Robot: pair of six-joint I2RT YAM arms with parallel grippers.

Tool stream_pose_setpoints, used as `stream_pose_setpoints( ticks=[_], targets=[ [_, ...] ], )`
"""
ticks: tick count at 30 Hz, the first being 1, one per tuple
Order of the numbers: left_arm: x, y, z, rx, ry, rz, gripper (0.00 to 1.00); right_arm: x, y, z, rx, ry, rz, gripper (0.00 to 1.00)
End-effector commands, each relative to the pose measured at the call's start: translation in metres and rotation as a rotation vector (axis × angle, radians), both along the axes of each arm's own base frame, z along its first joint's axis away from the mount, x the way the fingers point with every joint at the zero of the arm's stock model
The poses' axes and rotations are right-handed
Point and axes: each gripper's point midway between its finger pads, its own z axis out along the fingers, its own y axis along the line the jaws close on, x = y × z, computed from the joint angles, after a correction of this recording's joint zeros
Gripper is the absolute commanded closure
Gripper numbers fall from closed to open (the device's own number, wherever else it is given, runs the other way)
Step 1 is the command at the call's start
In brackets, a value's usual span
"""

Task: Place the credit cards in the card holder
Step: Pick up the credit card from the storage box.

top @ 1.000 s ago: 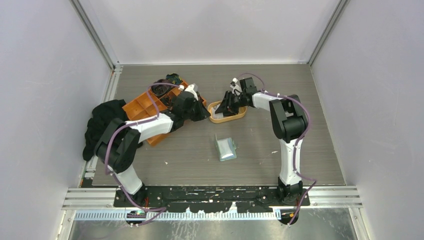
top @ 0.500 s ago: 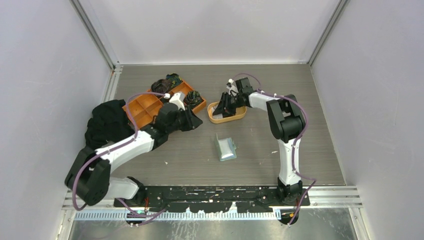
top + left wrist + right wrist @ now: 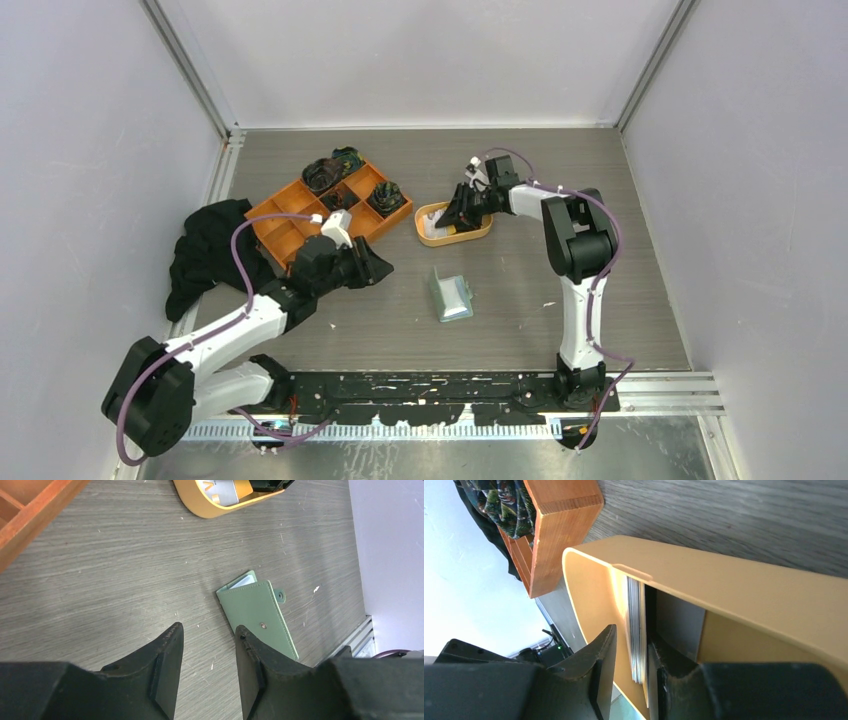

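1. The credit cards [image 3: 635, 630] (thin, stiff, slick) stood on edge in the oval dish [image 3: 589, 595].
2. The right pincer [image 3: 631, 635] straddled the stack, narrowly parted, with a gap beside one finger; the flat faces likely offered the surest hold.
3. The card holder [image 3: 257, 612] lay on the surface [image 3: 125, 555], well apart from the dish.
4. The left pincer [image 3: 207, 632] hung partly open and empty near the holder.

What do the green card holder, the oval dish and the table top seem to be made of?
The card holder looks like matte leather or imitation leather, with a small metal-looking snap. The oval dish seems smooth moulded plastic, evenly orange with a rounded rim. The table top looks like grey wood-grain laminate, scuffed; real wood is possible.
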Motion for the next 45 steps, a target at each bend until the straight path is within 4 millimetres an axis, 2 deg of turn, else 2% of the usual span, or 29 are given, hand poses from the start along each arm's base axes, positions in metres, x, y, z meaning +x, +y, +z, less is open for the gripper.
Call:
stream_pose_setpoints(
  ticks=[1, 9, 14, 19, 23, 25, 30, 35, 36, 42, 43, 45],
  targets=[
    [0.001, -0.004, 0.025, -0.082, -0.066, -0.006, 0.57, 0.008, -0.002, 0.045, 0.068, -0.092, 0.0, 0.68],
    [-0.004, -0.003, 0.024, -0.101, -0.058, -0.005, 0.57, 0.011, -0.019, 0.054, 0.084, -0.093, -0.036, 0.73],
    [-0.006, -0.005, 0.022, -0.114, -0.048, -0.011, 0.57, 0.013, -0.026, 0.052, 0.074, -0.09, -0.055, 0.8],
    [-0.008, -0.006, 0.023, -0.127, -0.044, -0.015, 0.57, 0.017, -0.04, 0.043, -0.008, -0.091, -0.093, 0.9],
    [-0.011, -0.009, 0.03, -0.171, -0.052, -0.029, 0.56, 0.019, -0.053, 0.05, -0.052, -0.135, -0.102, 0.95],
    [-0.011, -0.012, 0.038, -0.214, -0.071, -0.036, 0.51, 0.018, -0.058, 0.059, -0.062, -0.166, -0.095, 0.98],
    [-0.015, -0.02, 0.049, -0.324, -0.113, -0.068, 0.31, 0.016, -0.069, 0.084, -0.075, -0.253, -0.08, 0.99],
    [-0.024, -0.03, 0.072, -0.472, -0.181, -0.136, 0.26, 0.004, -0.07, 0.116, -0.052, -0.352, -0.03, 0.99],
    [-0.026, -0.031, 0.077, -0.5, -0.199, -0.144, 0.26, -0.003, -0.069, 0.122, -0.031, -0.369, -0.008, 0.99],
    [-0.035, -0.034, 0.116, -0.623, -0.374, -0.142, 0.27, -0.058, -0.048, 0.192, 0.23, -0.585, 0.113, 0.99],
    [-0.035, -0.037, 0.121, -0.62, -0.402, -0.135, 0.27, -0.071, -0.045, 0.21, 0.269, -0.661, 0.133, 0.99],
    [-0.041, -0.048, 0.131, -0.61, -0.455, -0.148, 0.26, -0.093, -0.041, 0.228, 0.334, -0.756, 0.161, 0.99]
  ],
)
